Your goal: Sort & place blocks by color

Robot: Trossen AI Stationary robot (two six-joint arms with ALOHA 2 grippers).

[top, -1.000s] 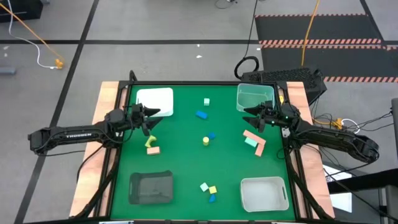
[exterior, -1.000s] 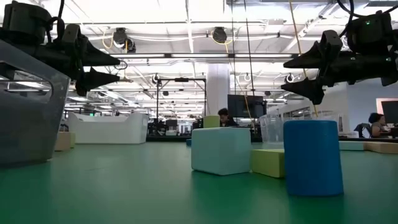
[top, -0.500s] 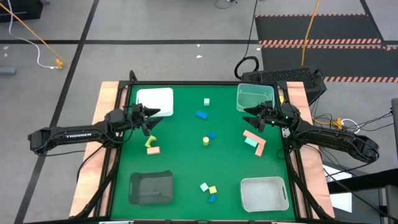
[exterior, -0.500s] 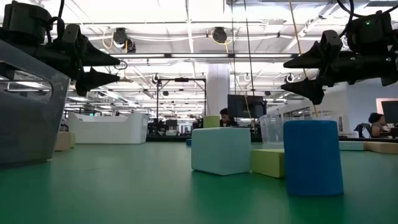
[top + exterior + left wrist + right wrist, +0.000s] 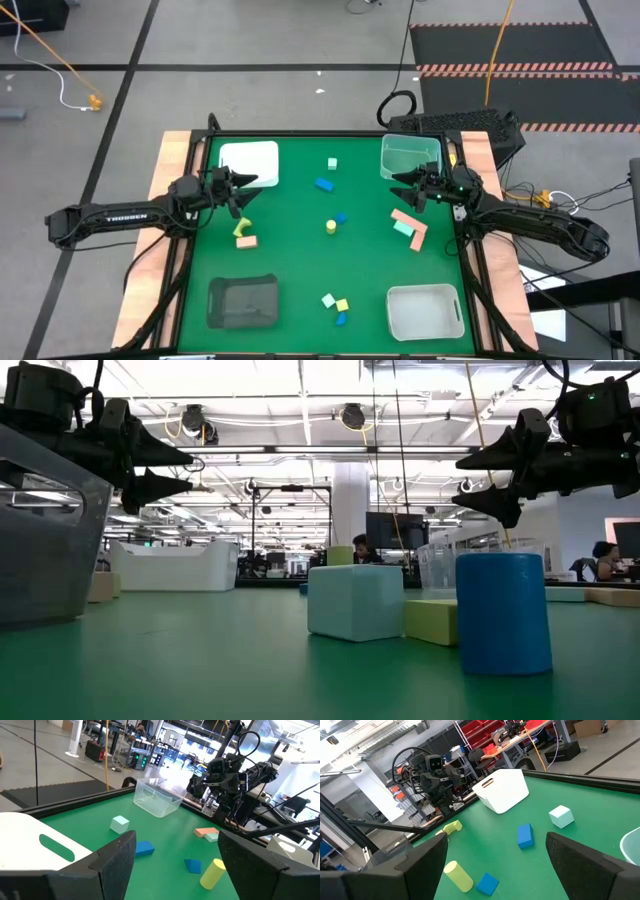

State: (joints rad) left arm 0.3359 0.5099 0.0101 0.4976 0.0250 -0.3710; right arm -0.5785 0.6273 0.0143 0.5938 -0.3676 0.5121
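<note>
Small blocks lie scattered on the green table. In the middle are a mint cube (image 5: 332,163), a blue bar (image 5: 324,184), a blue cube (image 5: 341,217) and a yellow cylinder (image 5: 330,227). Salmon bars (image 5: 403,218) with a mint block (image 5: 404,229) lie to the right. A lime block (image 5: 241,229) and a salmon block (image 5: 246,242) lie to the left. Mint, yellow and blue blocks (image 5: 340,306) sit near the near edge. My left gripper (image 5: 247,185) hovers open beside the white tray's near side. My right gripper (image 5: 400,186) hovers open by the clear tray. Neither holds anything.
Four trays stand at the table's corners: white tray (image 5: 249,162) far left, clear tray (image 5: 410,157) far right, dark tray (image 5: 243,300) near left, white tray (image 5: 425,311) near right. A raised dark rim edges the table. Open green surface lies between the block groups.
</note>
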